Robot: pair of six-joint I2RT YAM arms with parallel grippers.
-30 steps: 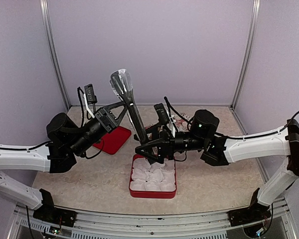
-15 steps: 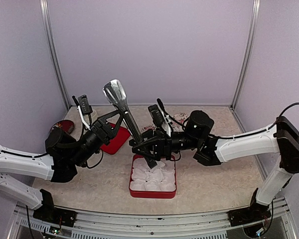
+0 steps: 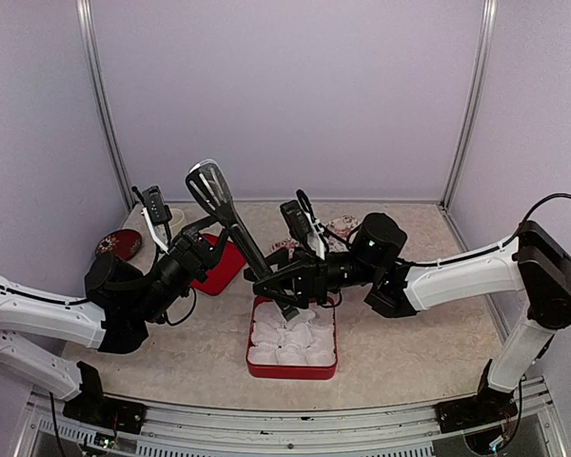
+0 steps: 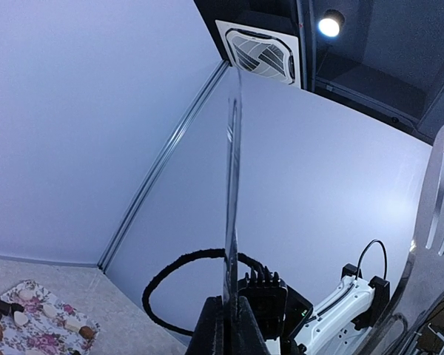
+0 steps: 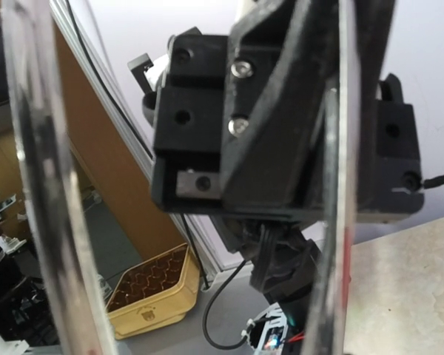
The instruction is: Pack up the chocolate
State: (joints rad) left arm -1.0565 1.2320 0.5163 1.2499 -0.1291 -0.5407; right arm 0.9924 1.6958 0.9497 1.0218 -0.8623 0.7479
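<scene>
Red box (image 3: 290,372) = ref. landmark. It sits on the table (image 3: 409,333) at front-centre and is filled w/ white crinkled paper cups (image 3: 293,338).

Red lid (image 3: 224,269): lies flat, just behind and left of box.

Chocolate (image 4: 1,306): small dark and pale pieces on floral tray (image 4: 59,305). Tray is behind box, beyond the R arm. It is mostly hidden in top view but plain in L wrist view.

Metal tongs (image 3: 230,224): slanted. Lower end is just above box's rear row of cups; the slotted heads are highest, up and left of box.

L gripper (image 4: 228,329): above the lid, up-left of box. Fingers are together, clamped on one tong blade, which shows edge-on betw. them in L wrist view. The 2nd blade stands apart from it, i.e. tongs are spread.

R gripper (image 3: 281,290): at lower end of tongs, over box's rear edge. R wrist view shows both blades running away from cam, w/ L gripper's black body on one. Its own fingers don't show, but they are part open; whether it grips the tongs can't be told.

Round dark-red dish (image 3: 119,245): well left of box, by L wall.
</scene>
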